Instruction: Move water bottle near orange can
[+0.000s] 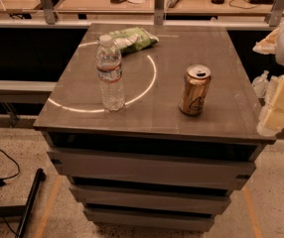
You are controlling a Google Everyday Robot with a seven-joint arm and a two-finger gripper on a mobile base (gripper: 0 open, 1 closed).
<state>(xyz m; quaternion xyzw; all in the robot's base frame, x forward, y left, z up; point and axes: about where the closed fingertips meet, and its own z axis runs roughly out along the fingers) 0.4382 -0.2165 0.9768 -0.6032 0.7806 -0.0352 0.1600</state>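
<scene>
The water bottle (109,74), clear and ribbed with a white cap and a white-and-red label band, stands upright on the left half of the table top. The orange can (195,90), orange-gold with a silver top and a dark curved logo, stands upright on the right half, well apart from the bottle. My gripper (280,103), pale yellow and white, hangs at the right edge of the view, beyond the table's right side and to the right of the can. It holds nothing that I can see.
A green crinkled snack bag (132,37) lies at the back of the grey table (152,118), behind the bottle. Two small clear bottles (262,83) sit off the table's right side, near my gripper. Benches with clutter run along the back. Cables lie on the floor at the left.
</scene>
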